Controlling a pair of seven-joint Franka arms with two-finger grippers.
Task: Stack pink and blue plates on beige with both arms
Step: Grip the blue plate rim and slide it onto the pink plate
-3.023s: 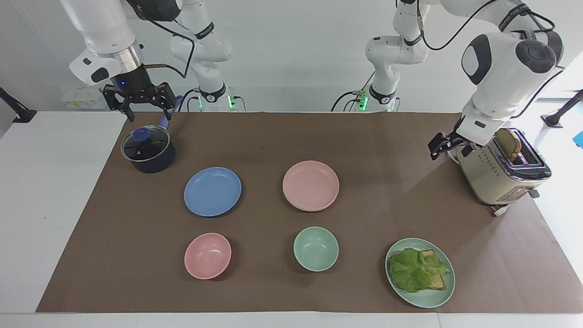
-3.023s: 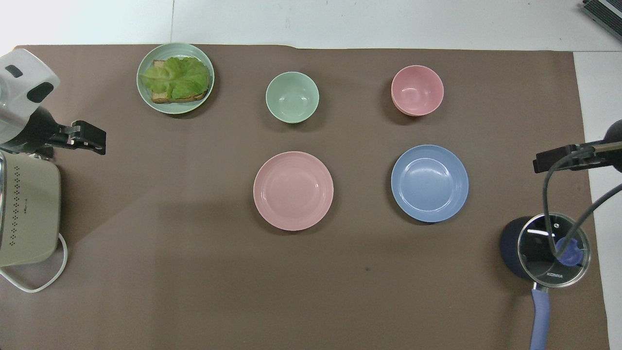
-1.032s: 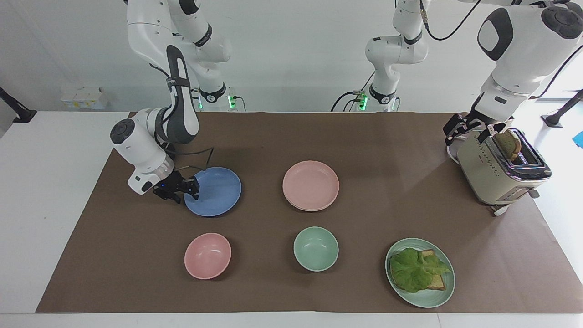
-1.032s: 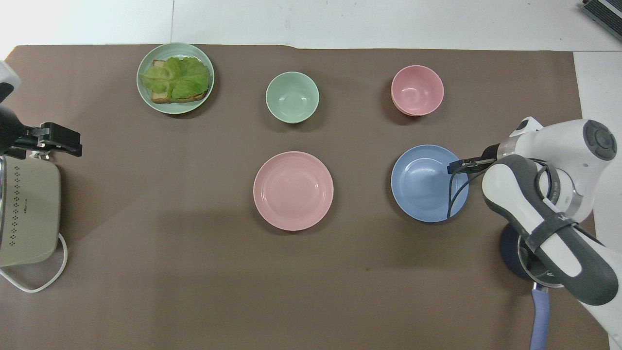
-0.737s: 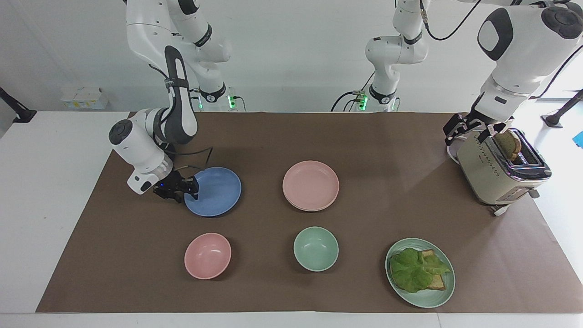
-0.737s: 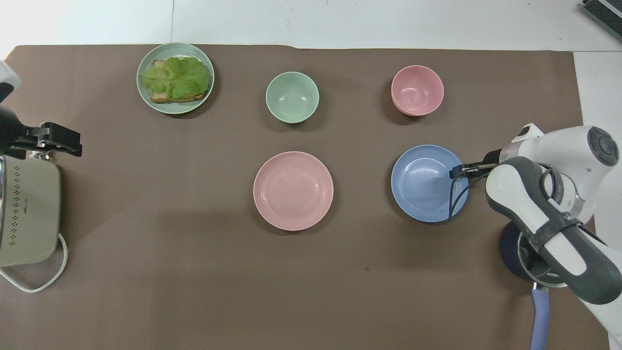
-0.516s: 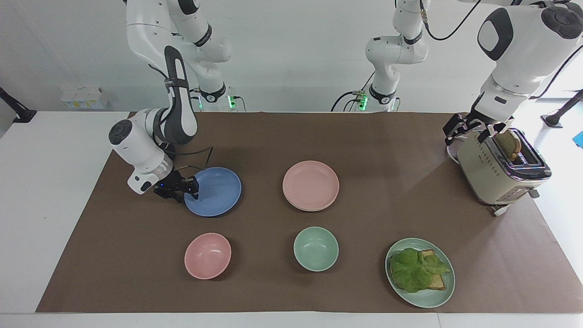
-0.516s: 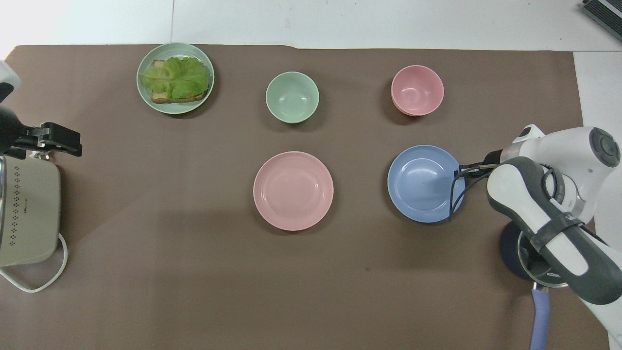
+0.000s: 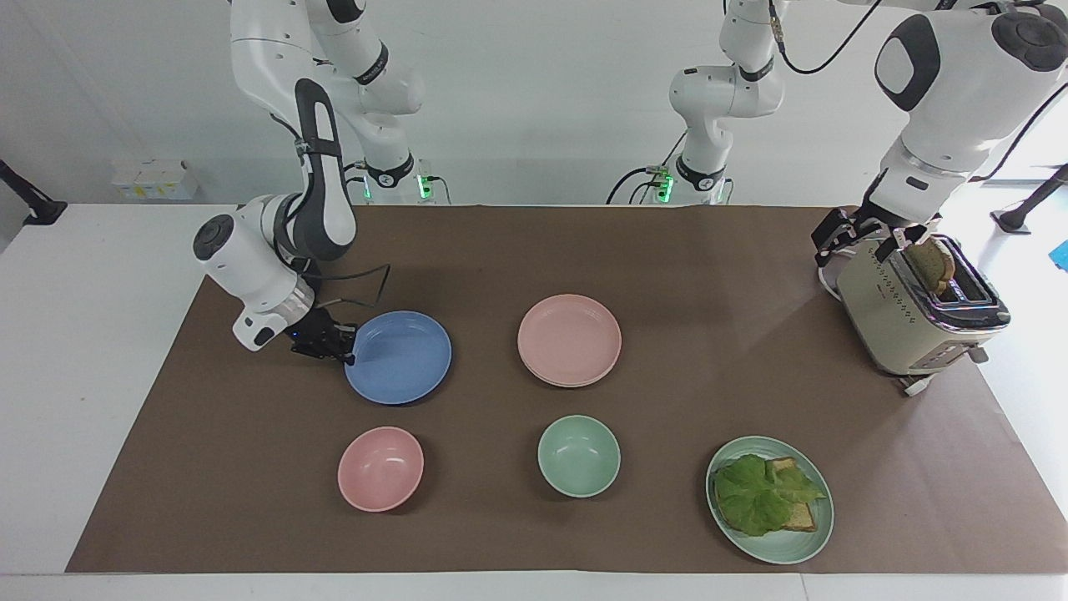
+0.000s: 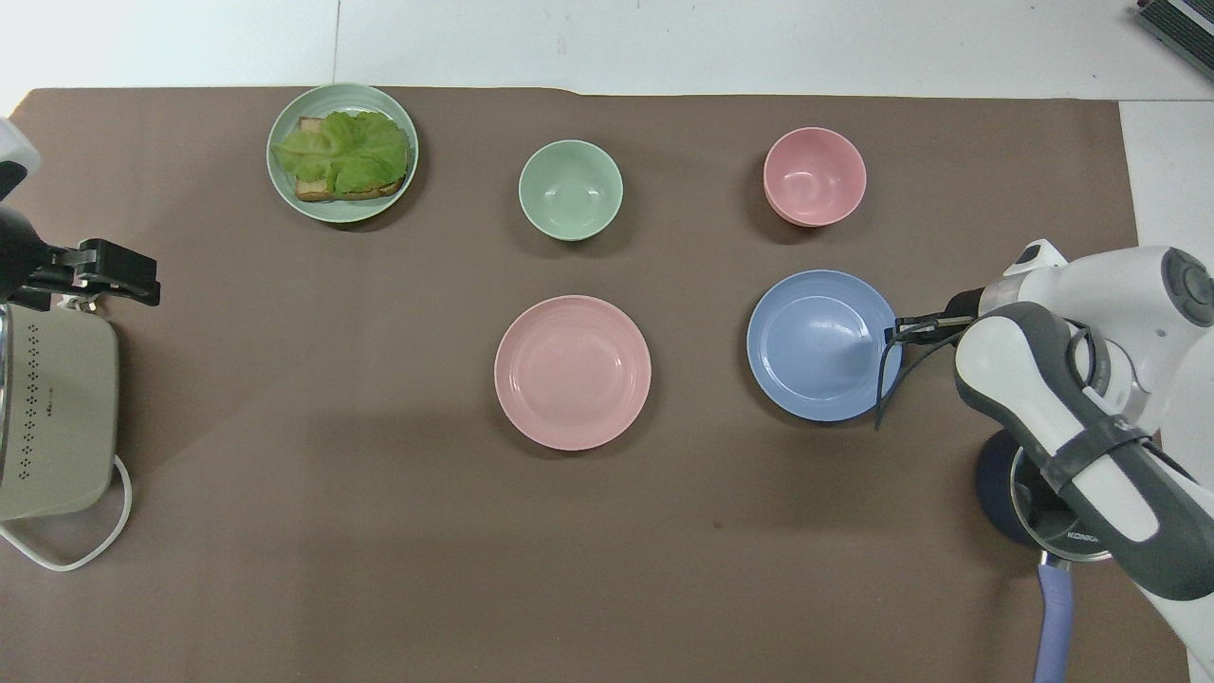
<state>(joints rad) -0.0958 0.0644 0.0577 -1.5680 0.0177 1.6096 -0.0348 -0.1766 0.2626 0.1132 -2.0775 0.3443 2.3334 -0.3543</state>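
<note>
Right end effector (image 9: 340,351) had just pinched shut on the blue plate (image 9: 399,357) rim and begun carrying it toward the pink plate (image 9: 569,339), stacked on beige; left end effector (image 9: 843,236) waited open beside the toaster (image 9: 914,313).

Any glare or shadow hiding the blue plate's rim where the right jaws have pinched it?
Facing view: no glare on the blue plate, only a thin shadow under its edge; the right gripper shows plainly against the rim. Overhead view: a glare spot shows on the plate's middle. Facing view: bright washout beside the toaster, away from the grasp.
</note>
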